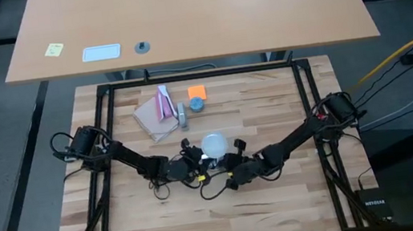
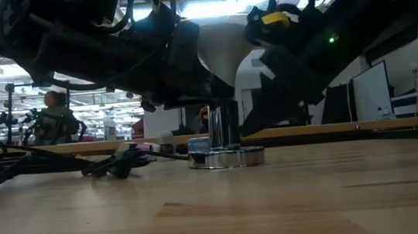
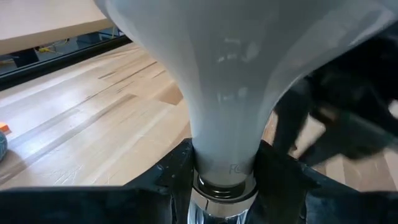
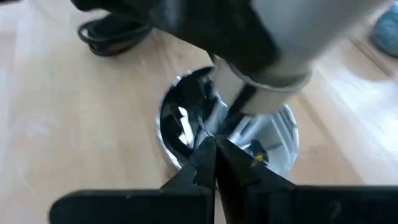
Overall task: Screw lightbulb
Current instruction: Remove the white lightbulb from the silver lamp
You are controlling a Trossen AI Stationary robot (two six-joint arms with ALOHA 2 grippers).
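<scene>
clearly the left gripper (image 3: 224,180) clamps the lightbulb (image 3: 230,81) by its neck, upright over the socket (image 2: 226,158) mid-table. the right gripper (image 4: 214,155), jaws shut and empty, moves beside the socket. any tilt risks cross-threading; a weak brace lets the socket spin.

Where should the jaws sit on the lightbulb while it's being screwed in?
Grip the lightbulb at its narrow neck just above the metal base, where the left gripper clamps it now, jaws closing from opposite sides. The globe above looks too wide and smooth; the neck keeps it upright over the socket.
</scene>
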